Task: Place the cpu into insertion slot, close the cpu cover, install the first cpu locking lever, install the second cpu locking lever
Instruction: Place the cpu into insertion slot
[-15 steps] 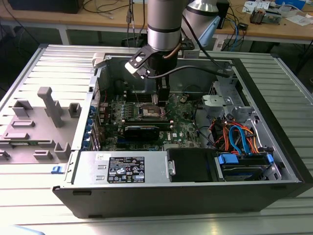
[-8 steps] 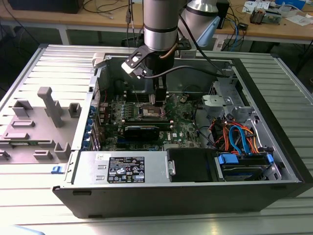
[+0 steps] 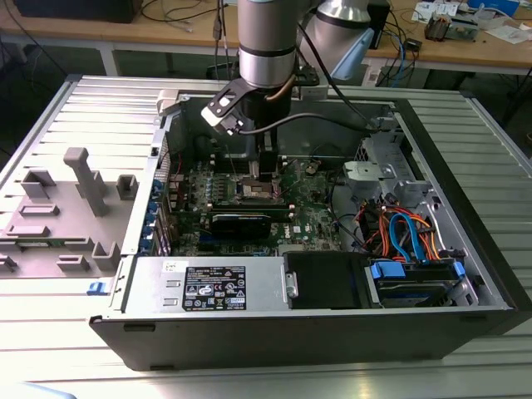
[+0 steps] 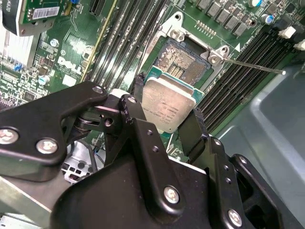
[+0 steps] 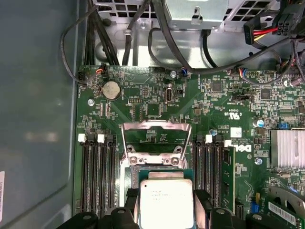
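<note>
The pincer (image 4: 167, 107) was clenched on the cpu (image 4: 165, 99), gripping two opposite edges, silvery top facing up. The chip hung just over the insertion slot (image 4: 185, 61), covering part of it, the socket's contacts bare beyond. The cpu cover (image 5: 157, 126) stood swung open inside the computer case (image 3: 316, 337)

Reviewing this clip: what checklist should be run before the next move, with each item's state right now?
1. cpu gripped: ok, gripper shut on its edges.
2. slot uncovered: ok, contacts bare.
3. cover raised clear: ok.
4. lever released: ok, sticks out sideways.
5. cpu seated: not ok, held in the gripper over the slot.
6. cpu corners matched to slot: cannot tell.
</note>
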